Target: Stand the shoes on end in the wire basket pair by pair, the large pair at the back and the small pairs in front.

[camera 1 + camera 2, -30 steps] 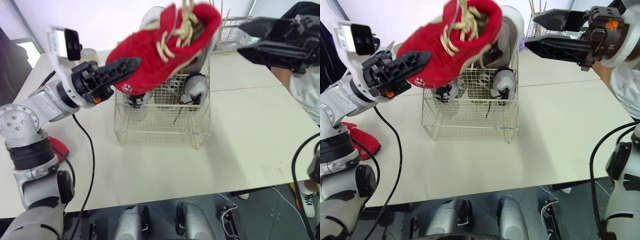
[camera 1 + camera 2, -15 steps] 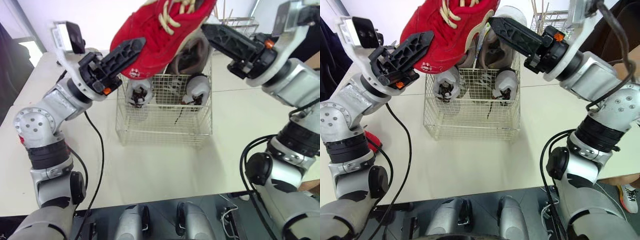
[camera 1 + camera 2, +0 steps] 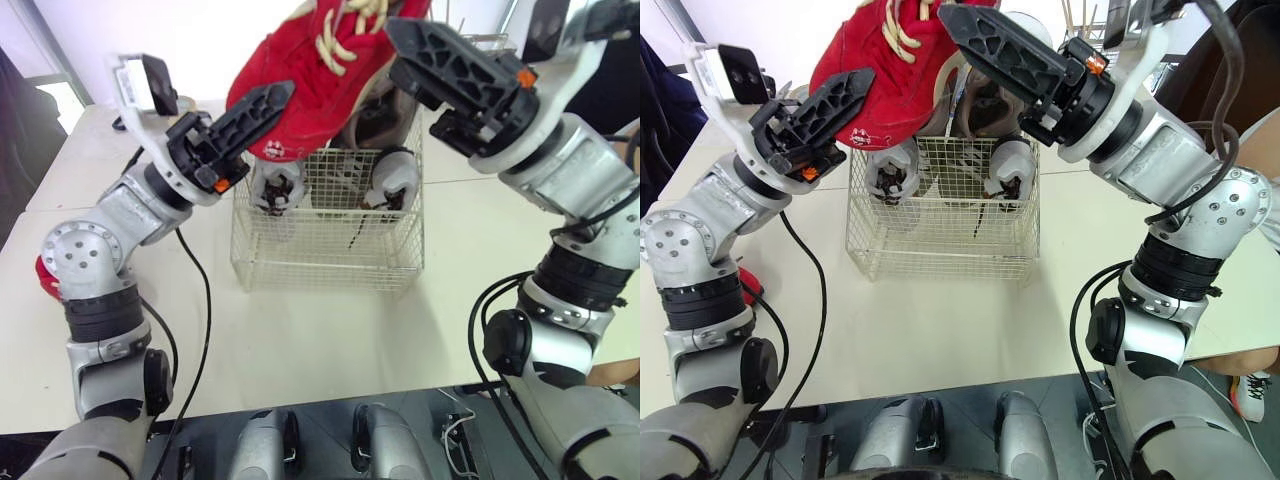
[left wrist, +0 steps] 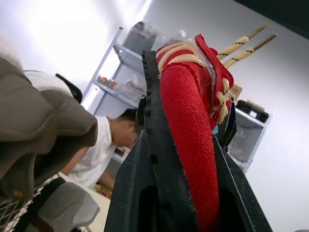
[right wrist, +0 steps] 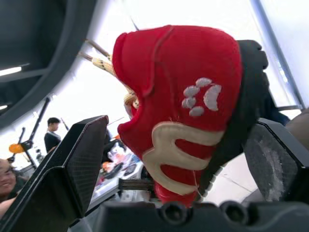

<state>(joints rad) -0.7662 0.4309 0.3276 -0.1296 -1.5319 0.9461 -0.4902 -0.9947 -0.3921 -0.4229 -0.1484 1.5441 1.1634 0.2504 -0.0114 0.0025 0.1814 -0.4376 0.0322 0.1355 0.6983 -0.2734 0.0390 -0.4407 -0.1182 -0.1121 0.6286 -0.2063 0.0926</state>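
Head view: red fabric shoe with cream laces [image 3: 310, 90] up above rear of cream wire basket [image 3: 325, 245]; bare white tabletop [image 3: 480, 260] in front and at right. Left wrist view: left jaws clamped on the shoe. Right wrist view: right jaws wide apart, shoe between them; contact not clear.

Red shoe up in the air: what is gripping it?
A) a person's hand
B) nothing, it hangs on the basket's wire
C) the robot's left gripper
C: the left gripper is shut on the red shoe, holding it up above the wire basket.
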